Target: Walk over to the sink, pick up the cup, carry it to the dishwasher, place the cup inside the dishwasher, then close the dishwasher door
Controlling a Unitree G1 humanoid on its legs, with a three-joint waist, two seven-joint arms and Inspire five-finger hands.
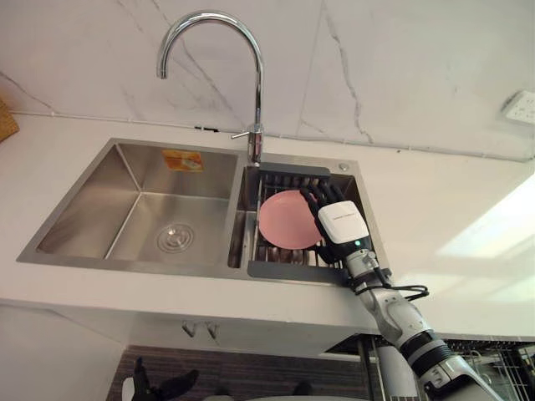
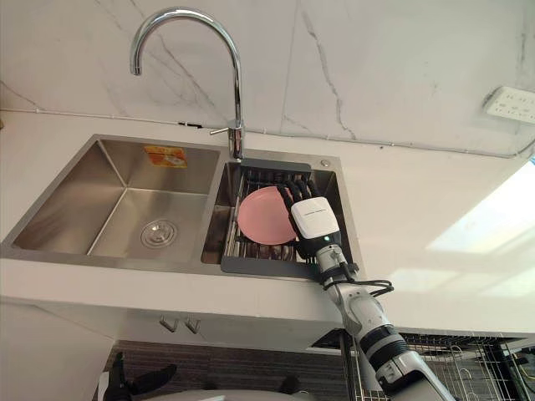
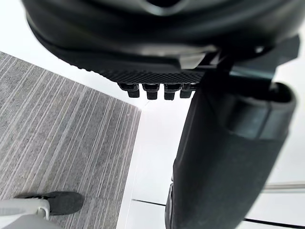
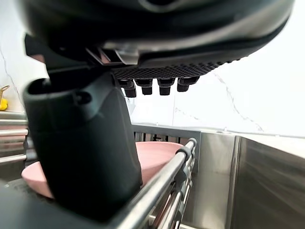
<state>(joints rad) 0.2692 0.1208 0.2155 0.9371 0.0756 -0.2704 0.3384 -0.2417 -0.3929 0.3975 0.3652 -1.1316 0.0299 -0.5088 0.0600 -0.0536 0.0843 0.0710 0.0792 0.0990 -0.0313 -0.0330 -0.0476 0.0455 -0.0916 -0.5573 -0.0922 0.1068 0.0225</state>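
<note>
White table [image 1: 435, 209] w/ a double steel sink [image 1: 134, 209]. A dark rack [image 1: 284, 269] sits in the right basin, and the pink dish [image 1: 280, 219] (flat, more plate than cup) lies on it. Right hand [image 1: 341, 224] hovers over the dish's right edge, fingers straight, thumb out, nothing gripped. Left hand [image 3: 143, 52] hangs low over the floor, relaxed, empty. To do it well, prob.: drop lower, thumb under the rim & fingers on top, pinch firmly, then lift straight up clear of the rack bars before swinging away.
</note>
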